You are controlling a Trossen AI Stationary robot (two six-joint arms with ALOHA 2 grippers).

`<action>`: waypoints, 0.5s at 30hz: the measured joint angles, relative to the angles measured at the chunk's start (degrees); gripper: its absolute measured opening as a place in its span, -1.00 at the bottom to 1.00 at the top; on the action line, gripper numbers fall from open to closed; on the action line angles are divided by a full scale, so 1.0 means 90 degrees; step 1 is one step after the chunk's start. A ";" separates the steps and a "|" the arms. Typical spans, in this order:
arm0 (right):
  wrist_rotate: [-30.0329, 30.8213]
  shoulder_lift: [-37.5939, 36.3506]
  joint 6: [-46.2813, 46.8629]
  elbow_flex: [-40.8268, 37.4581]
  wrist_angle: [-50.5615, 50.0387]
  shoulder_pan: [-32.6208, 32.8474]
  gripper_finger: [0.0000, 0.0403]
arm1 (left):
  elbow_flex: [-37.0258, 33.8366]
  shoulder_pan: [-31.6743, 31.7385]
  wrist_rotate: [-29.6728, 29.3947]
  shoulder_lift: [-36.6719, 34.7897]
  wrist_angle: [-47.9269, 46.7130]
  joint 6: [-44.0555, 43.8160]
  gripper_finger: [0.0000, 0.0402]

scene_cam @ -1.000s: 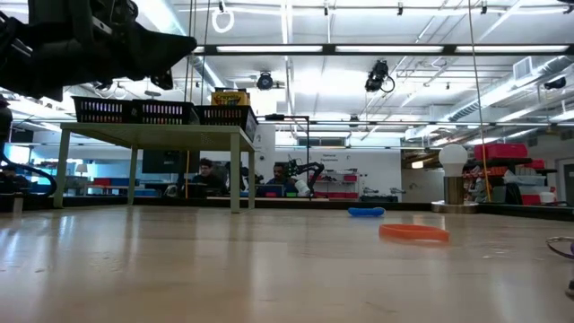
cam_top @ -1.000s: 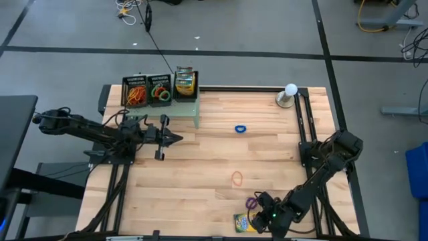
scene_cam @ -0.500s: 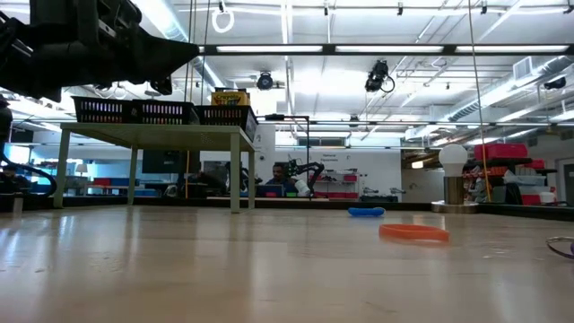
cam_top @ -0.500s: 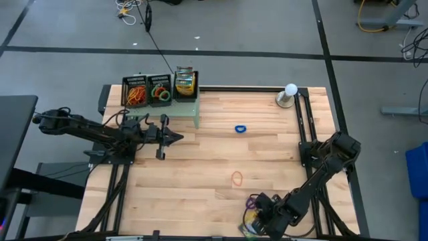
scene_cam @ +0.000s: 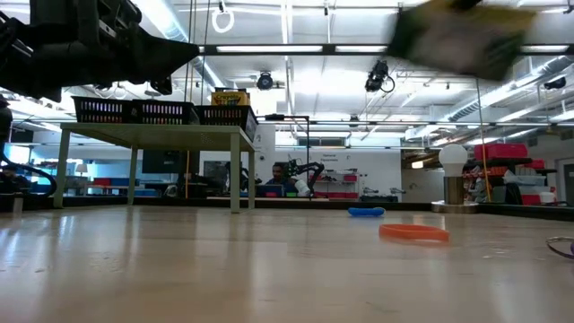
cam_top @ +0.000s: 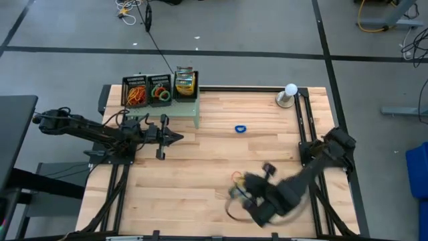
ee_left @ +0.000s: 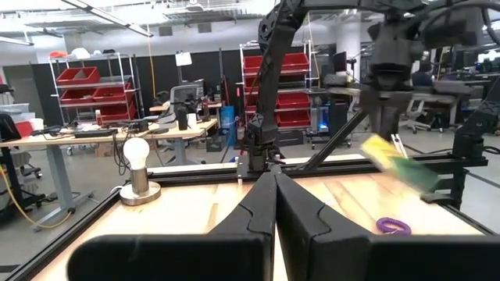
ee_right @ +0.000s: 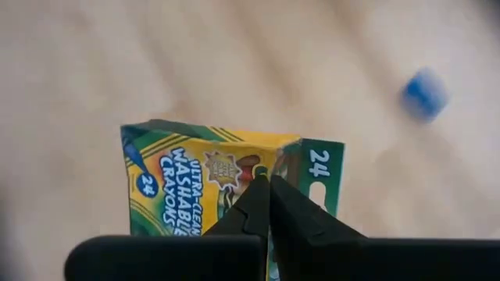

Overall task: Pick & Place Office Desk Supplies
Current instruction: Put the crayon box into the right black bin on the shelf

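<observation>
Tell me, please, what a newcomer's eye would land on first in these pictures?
Most striking is the right gripper, its jaws shut on a yellow-and-green crayon box, carried above the table's near right part. Next come the black mesh trays full of coloured rubber bands on the pale green stand at the far left, where the left gripper waits nearby.

Crayon box [ee_right: 226, 187]: yellow-and-green, clamped in the right gripper [ee_right: 264, 184], raised above the counter. Second crayon box [cam_top: 185, 83] and two black mesh trays [cam_top: 148, 90] holding rubber bands: far-left corner. Loose bands: blue [cam_top: 241, 128], orange [scene_cam: 413, 232], purple [ee_left: 393, 226].
</observation>
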 joint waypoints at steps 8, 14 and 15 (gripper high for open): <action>0.2128 0.0781 -0.4093 -0.0062 0.0671 -0.1559 -0.96 | 0.0002 0.0015 -0.0200 0.0000 -0.0012 0.0019 -0.96; 0.3338 0.1666 -0.6997 -0.0062 0.2557 -0.2431 -0.97 | 0.0002 0.0015 -0.0233 0.0000 -0.0034 0.0022 -0.96; 0.3353 0.1806 -0.7498 -0.0062 0.2976 -0.2541 -0.97 | 0.0002 0.0015 -0.0233 0.0000 -0.0036 0.0022 -0.96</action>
